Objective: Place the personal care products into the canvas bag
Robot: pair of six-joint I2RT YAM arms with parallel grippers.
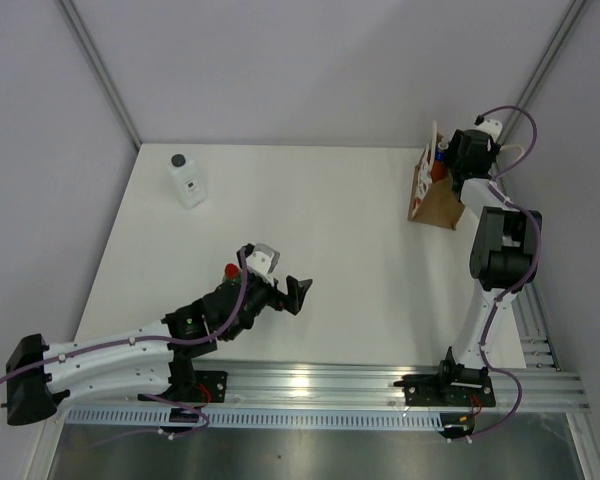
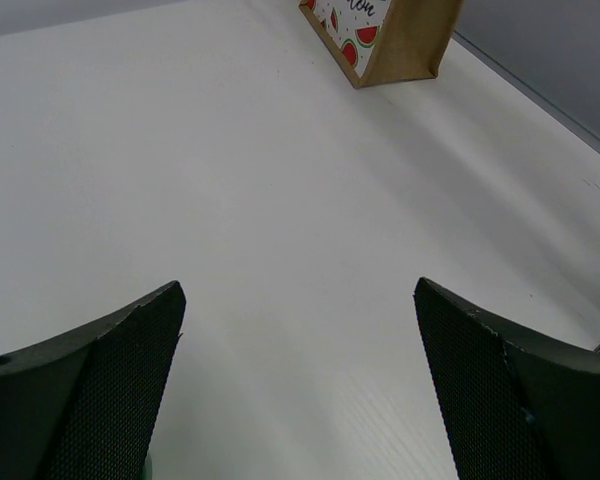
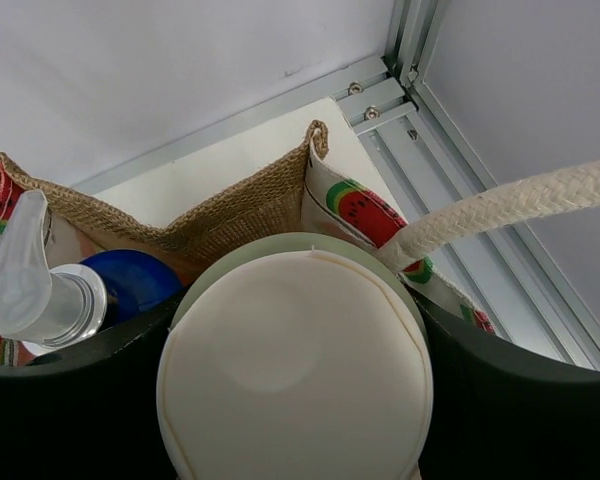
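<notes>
Tan woven canvas bag point(image 3: 230, 215), far right corner of table point(image 1: 310, 220); blue-capped bottle point(image 3: 140, 282) inside. Olive-green bottle point(image 3: 292, 350), whitish cap, clamped in right tool point(image 3: 295, 400) at bag mouth. Clear black-capped bottle point(image 1: 187, 180) upright, far left. Left tool point(image 2: 298, 290) spread wide, empty.

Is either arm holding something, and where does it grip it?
The right gripper holds the olive-green bottle, fingers on its sides just under the whitish cap, at the canvas bag's mouth. The left gripper is open and empty.
</notes>
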